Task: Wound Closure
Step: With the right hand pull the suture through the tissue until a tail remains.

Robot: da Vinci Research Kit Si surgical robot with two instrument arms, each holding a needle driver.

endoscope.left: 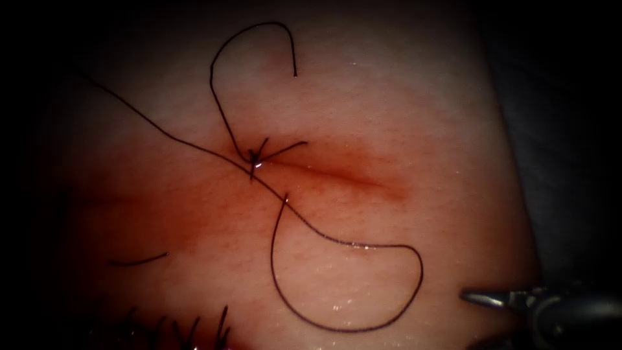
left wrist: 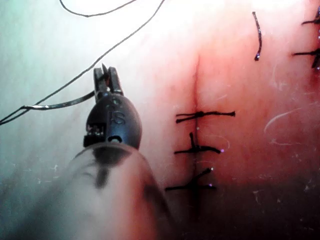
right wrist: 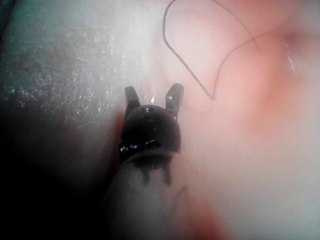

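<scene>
The tissue (endoscope.left: 402, 97) carries a shallow red cut (endoscope.left: 337, 174) with a knotted stitch (endoscope.left: 254, 155) at its left end. Long dark thread (endoscope.left: 363, 324) runs from the upper left past the knot and loops below the cut; another tail curls above it (endoscope.left: 214, 65). My right tool (endoscope.left: 481, 298) rests at the lower right edge of the tissue, and its jaws (right wrist: 152, 92) stand open, holding nothing. My left tool (left wrist: 107, 70) has its jaws slightly apart with thread (left wrist: 135, 35) crossing their tip. The needle (left wrist: 60, 104) is held in the left tool's jaws, not in the tissue.
Three finished stitches (left wrist: 200, 115) cross the closed part of the cut. A short cut piece of thread (endoscope.left: 139, 260) lies at the lower left, and more stitch ends (endoscope.left: 194, 330) stick up along the near edge. Red fluid stains the tissue around the cut.
</scene>
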